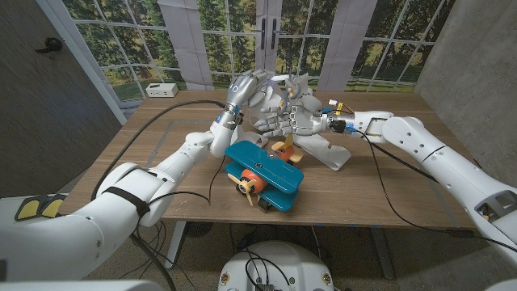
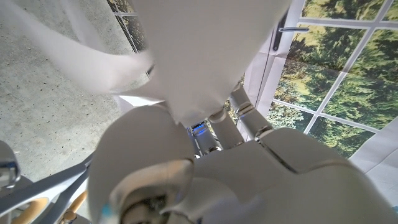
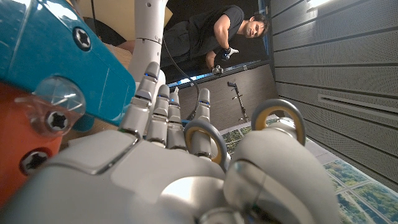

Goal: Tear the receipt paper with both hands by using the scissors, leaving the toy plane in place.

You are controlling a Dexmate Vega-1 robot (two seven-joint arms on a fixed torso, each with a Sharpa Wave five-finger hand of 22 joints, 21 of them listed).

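A wooden table is carrying a toy plane near its front edge. Behind it, the left hand is gripping white receipt paper; the right hand is holding scissors, blades hidden.

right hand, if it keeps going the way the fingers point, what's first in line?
Probably the left hand: the right hand points its fingers toward it across the table, close by. The plane sits nearer the robot, seemingly off that line; depth is unclear.
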